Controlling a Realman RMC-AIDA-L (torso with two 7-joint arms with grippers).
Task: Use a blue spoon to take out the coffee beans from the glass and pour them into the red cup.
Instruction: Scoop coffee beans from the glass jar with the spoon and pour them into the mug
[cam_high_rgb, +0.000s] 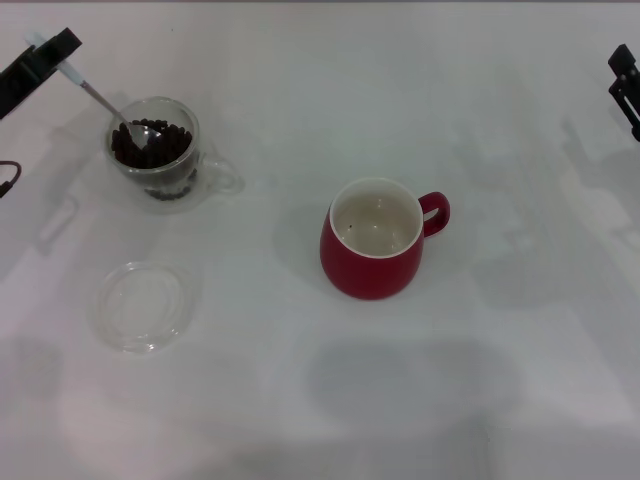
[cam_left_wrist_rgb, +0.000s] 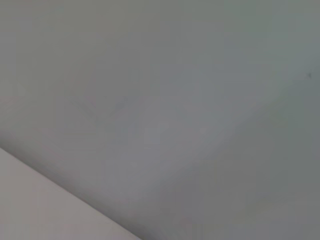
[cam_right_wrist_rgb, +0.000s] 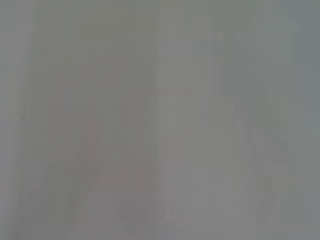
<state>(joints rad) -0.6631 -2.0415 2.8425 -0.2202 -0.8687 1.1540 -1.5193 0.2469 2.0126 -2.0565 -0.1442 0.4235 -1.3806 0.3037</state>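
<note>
In the head view my left gripper is at the far left, shut on the pale blue handle of the blue spoon. The spoon's silver stem slants down and its bowl rests in the coffee beans inside the glass, which stands at the left with its loop handle to the right. The red cup stands at the middle, cream inside, handle to the right, with a bean or two at its bottom. My right gripper is parked at the far right edge. Both wrist views show only bare table.
A shallow clear glass dish lies on the white table in front of the glass, to the left of the red cup.
</note>
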